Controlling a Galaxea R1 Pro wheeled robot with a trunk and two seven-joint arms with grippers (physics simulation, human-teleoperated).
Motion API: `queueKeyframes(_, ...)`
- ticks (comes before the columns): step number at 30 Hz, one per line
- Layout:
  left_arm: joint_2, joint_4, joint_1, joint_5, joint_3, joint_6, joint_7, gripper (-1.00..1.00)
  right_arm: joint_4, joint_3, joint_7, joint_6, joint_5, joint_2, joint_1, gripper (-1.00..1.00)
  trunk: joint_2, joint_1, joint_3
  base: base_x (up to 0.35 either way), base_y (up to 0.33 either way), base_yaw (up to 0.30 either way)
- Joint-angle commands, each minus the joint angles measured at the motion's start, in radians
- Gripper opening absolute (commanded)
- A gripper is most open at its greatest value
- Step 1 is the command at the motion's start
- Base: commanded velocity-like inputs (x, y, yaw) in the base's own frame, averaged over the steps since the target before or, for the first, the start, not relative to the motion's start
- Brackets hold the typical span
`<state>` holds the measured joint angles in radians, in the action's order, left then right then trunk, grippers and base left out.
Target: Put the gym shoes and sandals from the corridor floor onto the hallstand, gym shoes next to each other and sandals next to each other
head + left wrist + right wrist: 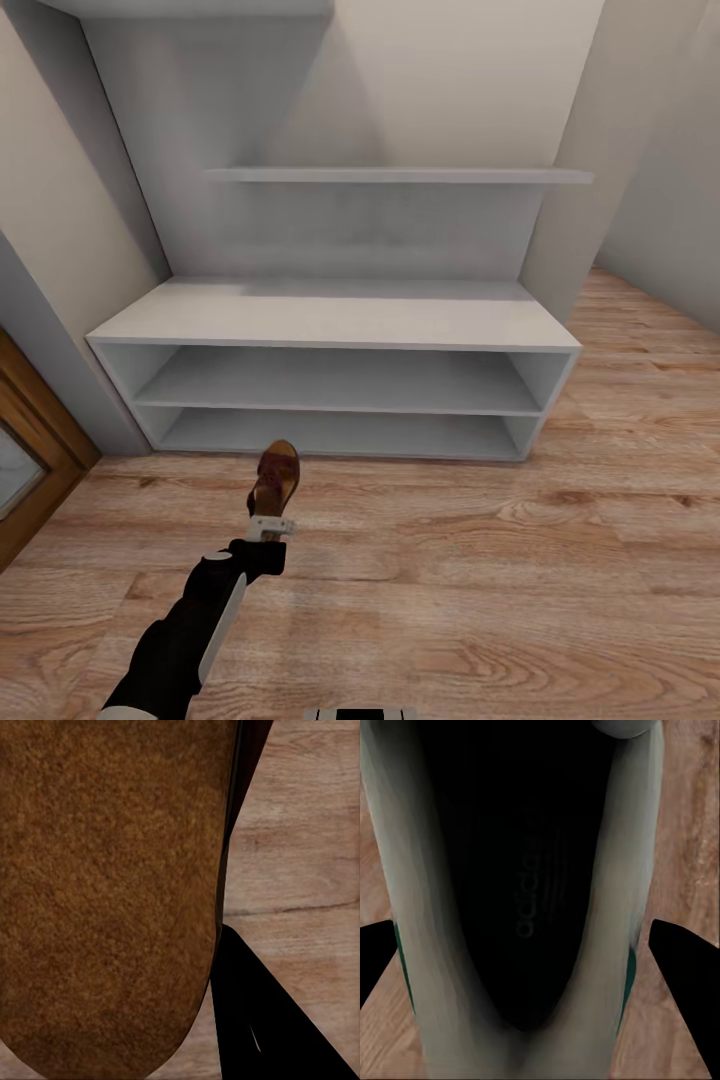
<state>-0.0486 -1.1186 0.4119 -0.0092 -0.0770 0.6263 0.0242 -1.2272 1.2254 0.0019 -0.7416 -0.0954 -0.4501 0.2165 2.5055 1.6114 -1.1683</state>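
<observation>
Brown leather marks the sandal (275, 480) pinched in the left claw (270, 527), low and left of centre in the head view, toe pointing up the frame toward the hallstand (335, 325). The black left arm (190, 620) runs down from it to the bottom left corner. In the left wrist view the sandal's suede-like footbed (105, 892) covers most of the picture, with one dark finger (262, 1020) just beside its edge and the corridor floor (300, 855) at the right.

In the right wrist view the right claw (536, 945) has a dark finger on each side of a gym shoe (435, 907), its pale upper and black insole seen from above, green stripes at both flanks; the fingers sit just beside the shoe's sides, pinching it, and wood planks show past both edges.

Farther up the head view, the hallstand stands against the wall: two open shelf levels (335, 385) under a flat top, both bare, and two staggered upper shelves (400, 175) above. Its front edge runs nearly straight across the middle of the frame. Wood-grain floor (520, 560) spreads wide around the sandal and across the right of the frame. A wooden door frame (35, 450) sits at the left edge, and a grey wall at the right.
</observation>
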Motion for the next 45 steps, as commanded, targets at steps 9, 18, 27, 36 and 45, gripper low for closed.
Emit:
queueKeyframes(9, 0.002, 0.001, 0.036, 0.0, 0.003, 0.056, 0.005, -1.0, -0.013, 0.068, -0.001, -0.109, 0.174, -0.043, 0.0, -1.0, 0.0, 0.0, -0.001, 0.0, 0.0, 0.0)
queueKeyframes(18, 0.002, 0.0, 0.132, 0.0, 0.005, 0.178, 0.005, -1.0, -0.015, 0.068, 0.0, -0.11, 0.226, -0.044, 0.0, -1.0, 0.0, 0.0, -0.001, 0.0, 0.0, 0.0)
queueKeyframes(27, 0.002, -0.002, 0.136, 0.0, 0.005, 0.183, 0.005, -1.0, -0.015, 0.068, -0.003, -0.11, 0.229, -0.044, 0.0, -1.0, 0.001, 0.0, -0.005, 0.0, 0.0, 0.0)
queueKeyframes(36, 0.003, -0.004, 0.136, 0.0, 0.009, 0.184, 0.005, -1.0, -0.015, 0.068, -0.003, -0.11, 0.229, -0.043, 0.0, -1.0, 0.003, 0.004, -0.046, 0.0, 0.0, 0.0)
queueKeyframes(45, 0.006, -0.004, 0.136, -0.002, 0.01, 0.183, 0.005, -1.0, -0.017, 0.068, -0.003, -0.108, 0.229, -0.044, 0.0, -1.0, 0.005, 0.008, -0.095, 0.0, 0.0, 0.0)
